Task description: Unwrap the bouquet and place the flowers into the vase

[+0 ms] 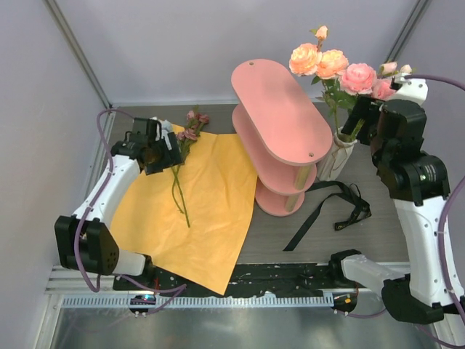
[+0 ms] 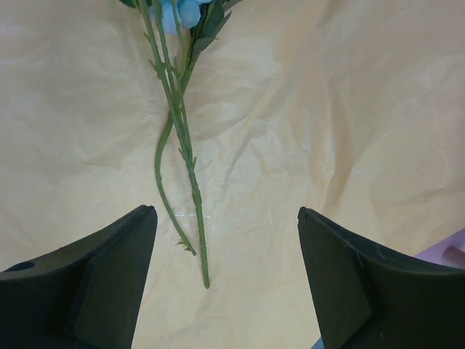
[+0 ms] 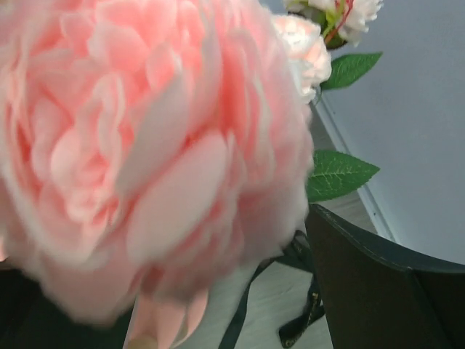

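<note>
Orange crinkled paper [image 1: 211, 196] lies unfolded and flat over the 8 o'clock part of the grey table [image 1: 363, 240]. On it lie the last flowers, thin green stems [image 2: 190, 167] with small mauve-red heads [image 1: 192, 127] pointing toward 12 o'clock and a pale blue head [image 2: 182, 11] at the top edge of the left wrist view. The left gripper [image 2: 227, 218] hovers above the stem ends with its jaws wide apart and nothing between them.

The stems are thin, lie flat on the sheet and cross one another. A descent here could pinch paper along with the stems, or catch one stem and leave the other behind. A loose sheet might then drag or lift with the flowers.

At 3 o'clock the small cream-white ribbed vase [image 1: 336, 156] stands just beside the pink three-tier oval shelf [image 1: 280, 109] and already holds the peach-pink roses [image 1: 330, 65]. The right gripper [image 1: 363, 120] sits just beside the vase, among the leaves. Its jaws stand apart, and a big pink bloom [image 3: 145, 145] fills its wrist view, up against one dark finger [image 3: 378, 283]. Pulling back carelessly could snag that bloom or a leaf and tip the top-heavy vase, or draw a rose out.

The untied black ribbon [image 1: 334, 207] trails at 4 o'clock, where an arm could catch it. The shelf stands between paper and vase, so carried stems could strike it.
</note>
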